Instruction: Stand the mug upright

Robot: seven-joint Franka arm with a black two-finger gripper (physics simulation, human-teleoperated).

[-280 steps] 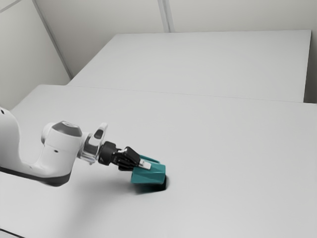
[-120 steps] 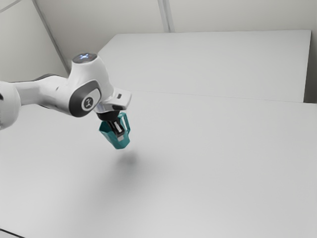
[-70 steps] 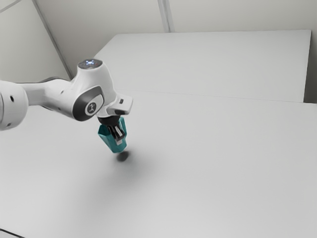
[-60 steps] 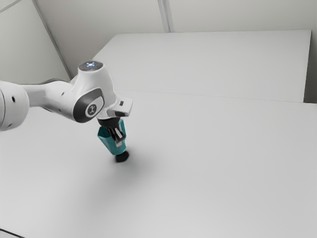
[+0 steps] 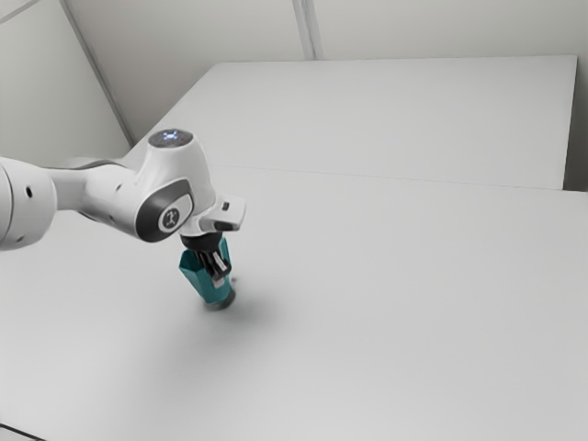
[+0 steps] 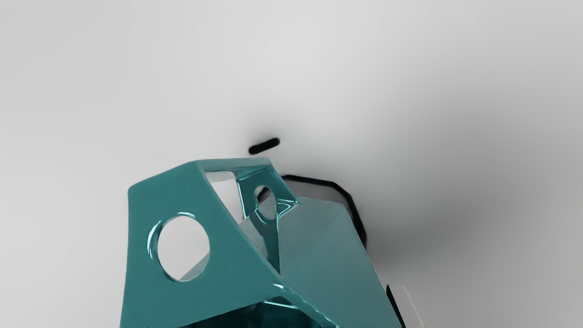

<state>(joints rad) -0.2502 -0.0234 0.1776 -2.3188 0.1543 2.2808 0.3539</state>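
Counter [image 5: 395, 303]: pale and plain, running from the foreground to well behind the mug [image 5: 206, 287].
Mug: held by the jaws, mouth up, leaning a little as I judge it; its base is low over a dark patch of shadow [image 5: 220, 305], and I can't tell whether it touches.
Jaws: clenched on the mug's body, pointing down; one pale fingertip [image 6: 407, 307] sits beside its wall.
Step in hand: the set-down, I judge. Next I want to take out any lean, ease the base flat, and only then release; letting go tilted could tip it.
Open room: plain counter stretches toward the exterior view's right, and the edges look well apart from the mug.
Arm [image 5: 170, 188]: above the mug, reaching from the exterior view's left.
Back: another pale surface [image 5: 386, 119], then the wall [image 5: 193, 32].
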